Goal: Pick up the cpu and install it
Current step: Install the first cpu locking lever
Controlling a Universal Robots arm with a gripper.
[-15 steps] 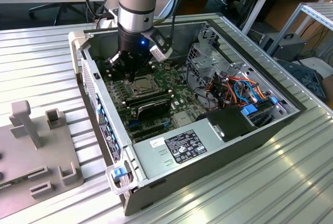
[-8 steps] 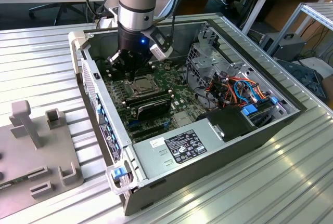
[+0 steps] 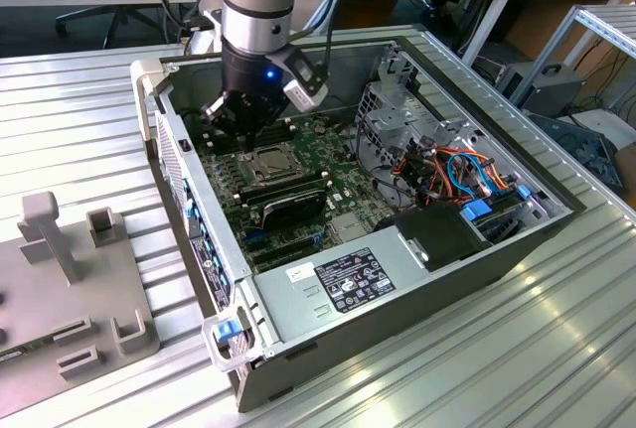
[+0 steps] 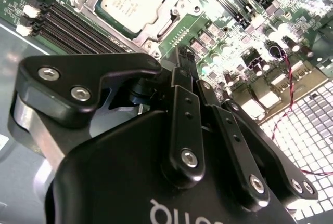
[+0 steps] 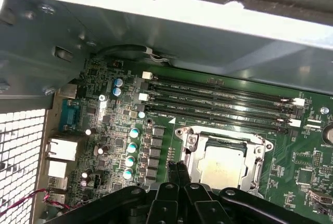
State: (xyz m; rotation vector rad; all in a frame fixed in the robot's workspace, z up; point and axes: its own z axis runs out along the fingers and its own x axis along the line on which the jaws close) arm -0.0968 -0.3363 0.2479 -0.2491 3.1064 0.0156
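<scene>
1. The gripper [image 5: 178, 168] is clenched, its fingertips pressed together with nothing between them. It hangs low over the motherboard [image 5: 104, 109], and in the exterior view it sits in the upper middle of the frame.
2. Right beside those tips lies the cpu [image 5: 221, 168], flat in its socket with the silver top up. A sideways drift of the shut tips could nudge the chip and skew it on its contacts.
3. Around the chip runs the socket frame [image 5: 190, 141]; I cannot tell whether it is latched. A fingertip catching its edge could pry it or jam there.
4. Just past the socket are the memory slots [image 5: 218, 96], with small components crowding the board. Sinking any lower risks striking them.
5. Outermost is the computer case [image 5: 156, 31], its wall close to the arm. A careless swing could scrape it and jolt everything inside.
</scene>
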